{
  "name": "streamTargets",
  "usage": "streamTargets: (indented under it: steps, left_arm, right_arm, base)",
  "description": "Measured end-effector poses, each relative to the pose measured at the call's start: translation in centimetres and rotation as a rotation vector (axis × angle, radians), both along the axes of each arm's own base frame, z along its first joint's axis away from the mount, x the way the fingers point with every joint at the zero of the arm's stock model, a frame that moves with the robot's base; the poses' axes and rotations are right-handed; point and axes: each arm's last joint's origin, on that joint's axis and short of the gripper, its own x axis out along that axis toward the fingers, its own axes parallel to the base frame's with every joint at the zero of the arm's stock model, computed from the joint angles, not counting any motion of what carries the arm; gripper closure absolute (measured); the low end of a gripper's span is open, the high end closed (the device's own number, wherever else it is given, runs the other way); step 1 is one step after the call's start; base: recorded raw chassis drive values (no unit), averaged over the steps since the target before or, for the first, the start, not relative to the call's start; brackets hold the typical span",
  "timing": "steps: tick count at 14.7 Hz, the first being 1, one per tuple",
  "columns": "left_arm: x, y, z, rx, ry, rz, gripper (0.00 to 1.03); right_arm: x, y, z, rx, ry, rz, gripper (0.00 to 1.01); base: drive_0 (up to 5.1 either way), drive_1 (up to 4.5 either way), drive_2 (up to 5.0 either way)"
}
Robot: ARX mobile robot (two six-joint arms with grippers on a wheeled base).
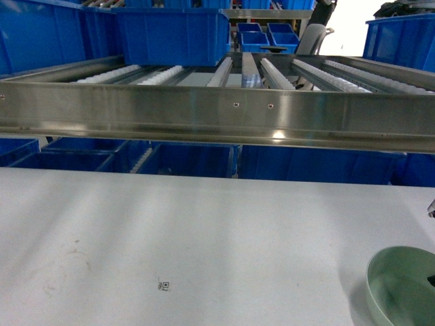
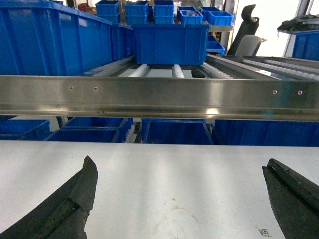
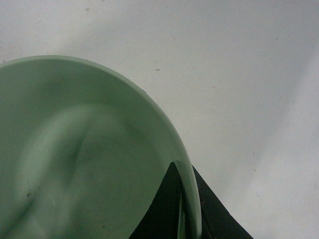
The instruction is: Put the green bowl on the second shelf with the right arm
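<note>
Looking ahead, I see the green bowl (image 1: 402,285) on the white table (image 1: 170,238), low right, below the steel roller shelf (image 1: 217,112). Left gripper (image 2: 179,199): spread wide, empty. Right gripper (image 3: 187,209): fingers straddle the bowl's rim; grasp apparently closing. Next: lift, then reach forward.

Pale mint-green bowl (image 1: 402,285); white table (image 1: 170,231); blue crates (image 1: 173,34); black right claw (image 3: 187,209)
</note>
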Motion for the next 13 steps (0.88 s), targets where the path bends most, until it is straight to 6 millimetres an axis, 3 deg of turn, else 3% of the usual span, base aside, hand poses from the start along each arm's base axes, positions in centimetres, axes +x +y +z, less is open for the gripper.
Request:
streamTargets:
  steps: [3, 6, 13]
  left_arm:
    - [0.0, 0.0, 0.0, 0.000, 0.000, 0.000, 0.05]
    - [0.0, 0.0, 0.0, 0.000, 0.000, 0.000, 0.05]
    - [0.0, 0.0, 0.0, 0.000, 0.000, 0.000, 0.05]
  right_arm:
    - [-1.3, 0.2, 1.7, 0.031, -0.103, -0.009, 0.99]
    - [-3.1, 0.6, 5.0, 0.071, -0.291, -0.007, 0.99]
    - [-10.6, 0.8, 13.4, 0.260, -0.591, -0.055, 0.99]
  base:
    - [0.0, 0.00, 0.0]
    - [0.0, 0.00, 0.0]
    - [0.0, 0.00, 0.0]
